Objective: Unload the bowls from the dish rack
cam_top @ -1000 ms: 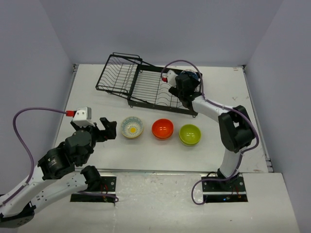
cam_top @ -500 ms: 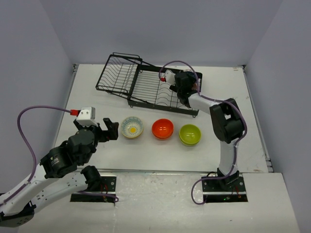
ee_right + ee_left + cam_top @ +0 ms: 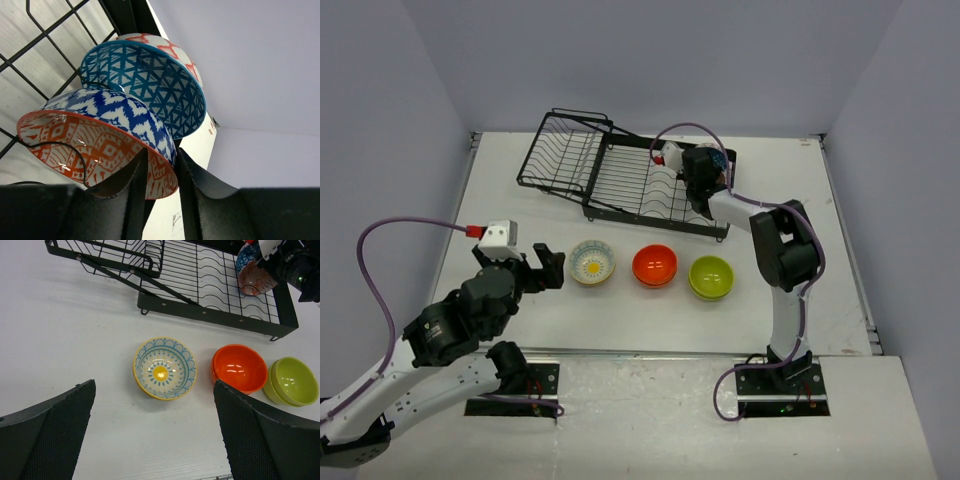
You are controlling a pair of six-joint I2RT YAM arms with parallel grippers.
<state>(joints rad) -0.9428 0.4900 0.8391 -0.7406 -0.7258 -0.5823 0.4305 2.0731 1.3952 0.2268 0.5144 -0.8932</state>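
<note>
The white table (image 3: pixel 510 210) carries everything. On its far half lies the black wire dish rack (image 3: pixel 620 185), a wide flat grid section joined on its left to a smaller tilted section (image 3: pixel 560 150).

The right arm (image 3: pixel 785 255) stretches from its base to the rack's right end. The left arm (image 3: pixel 450 330) is held well above the near left part of the table, well apart from the rack.

Three bowls sit upright in a row on the table in front of the rack, near each other but not touching. From left to right they are a cream bowl (image 3: pixel 592 262) with a blue and yellow floral pattern inside, an orange-red bowl (image 3: pixel 655 264) and a lime green bowl (image 3: pixel 711 276).

Two more bowls stand on edge among the wires at the right end of the flat section. The nearer one is an orange-and-blue bowl (image 3: pixel 100 145), pinkish orange patterned inside and blue-and-white zigzag outside. Just behind it leans a teal bowl (image 3: pixel 150 85), teal triangles inside and white with red marks outside.

The right gripper (image 3: pixel 160 162) is closing on the rim of the orange-and-blue bowl, one finger on the inside and the other on the outside.

The left gripper (image 3: pixel 547 264) hangs just left of the cream bowl with its jaws spread wide and nothing between them.
</note>
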